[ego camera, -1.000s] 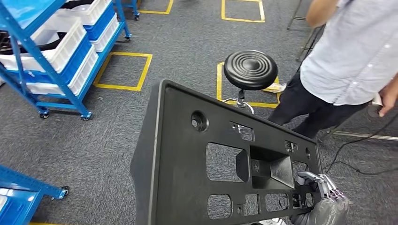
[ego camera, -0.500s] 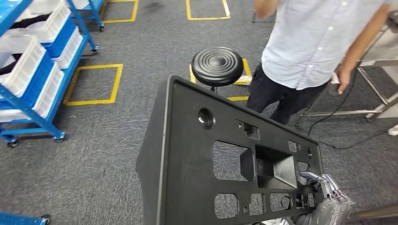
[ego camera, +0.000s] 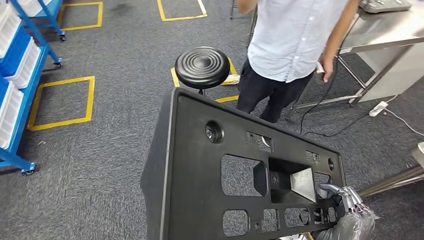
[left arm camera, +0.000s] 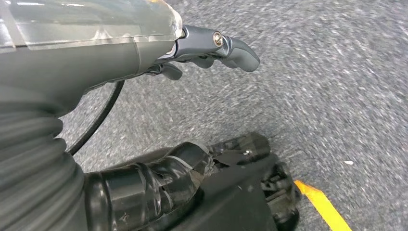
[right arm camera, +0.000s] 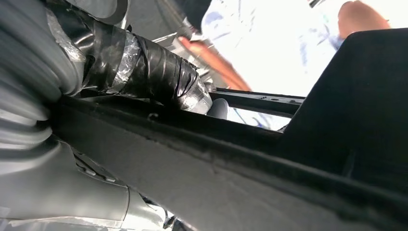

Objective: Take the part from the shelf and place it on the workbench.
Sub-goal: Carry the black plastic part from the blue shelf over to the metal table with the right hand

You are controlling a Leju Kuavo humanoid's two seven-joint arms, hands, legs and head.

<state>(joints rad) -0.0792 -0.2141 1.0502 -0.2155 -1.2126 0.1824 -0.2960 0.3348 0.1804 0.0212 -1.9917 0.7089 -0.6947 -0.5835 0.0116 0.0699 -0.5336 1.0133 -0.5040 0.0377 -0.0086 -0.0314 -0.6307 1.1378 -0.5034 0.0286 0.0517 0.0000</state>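
1. The large black moulded plastic panel with cut-out windows [ego camera: 240, 170] fills the lower centre of the head view, the right hand [ego camera: 345, 210] clamping its lower-right edge.
2. Left hand [left arm camera: 211, 48]: open and empty.
3. Advice: keep the panel level while turning toward the steel table [ego camera: 385, 30], upper right, giving the person in a pale shirt [ego camera: 295, 35] room.
4. Since earlier, the camera has swung right; the blue shelf rack [ego camera: 20, 75] has slid to the left edge.
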